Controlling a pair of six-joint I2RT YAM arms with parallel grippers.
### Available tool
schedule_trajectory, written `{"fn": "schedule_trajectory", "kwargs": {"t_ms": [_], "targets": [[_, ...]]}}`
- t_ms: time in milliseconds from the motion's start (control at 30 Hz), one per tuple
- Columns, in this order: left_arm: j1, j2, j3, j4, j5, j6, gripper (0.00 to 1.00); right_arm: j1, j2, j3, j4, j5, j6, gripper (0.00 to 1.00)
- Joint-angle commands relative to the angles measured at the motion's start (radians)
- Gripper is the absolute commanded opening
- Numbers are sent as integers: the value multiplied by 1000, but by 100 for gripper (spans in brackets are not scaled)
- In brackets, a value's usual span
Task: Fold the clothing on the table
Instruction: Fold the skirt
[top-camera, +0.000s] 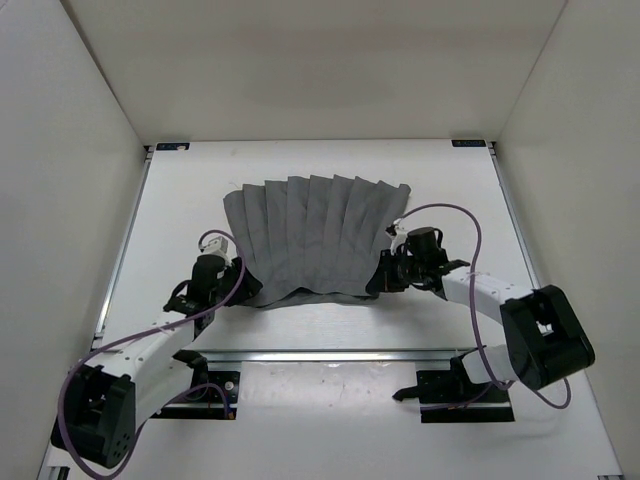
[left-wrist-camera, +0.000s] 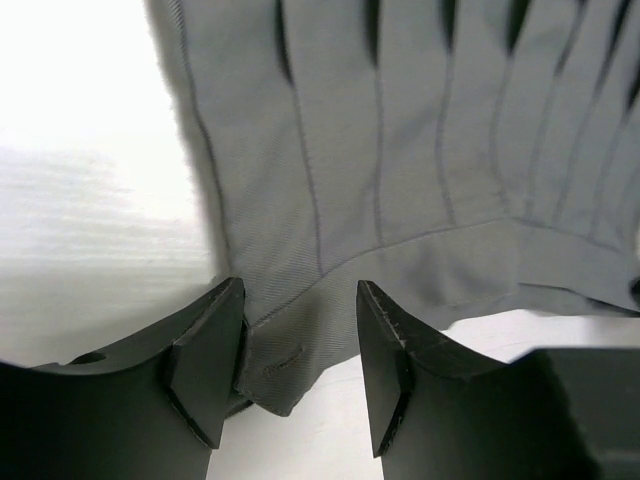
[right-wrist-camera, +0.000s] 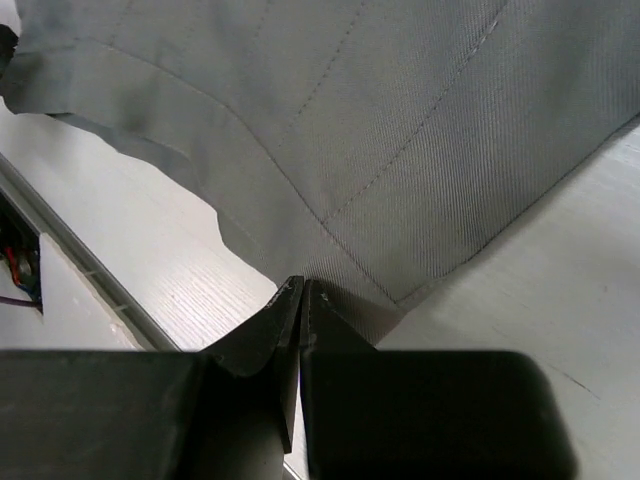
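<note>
1. Left gripper (left-wrist-camera: 300, 300) first: we see it open, one finger on each side of the skirt's (top-camera: 318, 235) near left corner, where the waistband (left-wrist-camera: 420, 262) ends. Nothing is pinched there yet.
2. Our right gripper (right-wrist-camera: 300, 292) is closed, its tips meeting at the near right corner. We cannot tell whether cloth is caught between them.
3. If the right tips have closed beside the edge, we think a lift would raise one corner only and drag the skirt askew.
4. Closing the left fingers too shallowly could let the thick band slip out.
5. Farther out, the skirt lies flat in the middle of the table (top-camera: 180, 200), with its pleats (top-camera: 300, 215) fanning away from us.
6. We judge that carrying the near edge over unevenly would spill those pleats open and bunch the fold.
</note>
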Motion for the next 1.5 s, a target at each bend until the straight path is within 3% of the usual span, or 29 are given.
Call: {"fn": "schedule_trajectory", "kwargs": {"t_ms": [0, 267, 567, 633, 867, 1033, 1167, 1467], "targets": [[1, 28, 5, -63, -31, 41, 61, 26, 41, 61, -47, 36, -7, 0], [-27, 127, 56, -152, -97, 142, 61, 44, 141, 133, -217, 186, -40, 0], [-2, 76, 85, -171, -131, 179, 60, 52, 135, 165, -303, 269, -79, 0], [6, 75, 85, -165, -79, 184, 61, 33, 144, 177, -318, 264, -101, 0], [-17, -62, 148, -241, -140, 167, 62, 131, -52, 159, -213, 209, -179, 2], [-43, -68, 128, -286, -143, 152, 63, 121, -181, 158, -249, 315, -170, 11], [-66, -48, 99, -278, -68, 90, 62, 55, -215, 124, -284, 327, -161, 13], [-134, -34, 80, -323, -80, 41, 66, 39, -224, 105, -307, 324, -161, 14]]}}
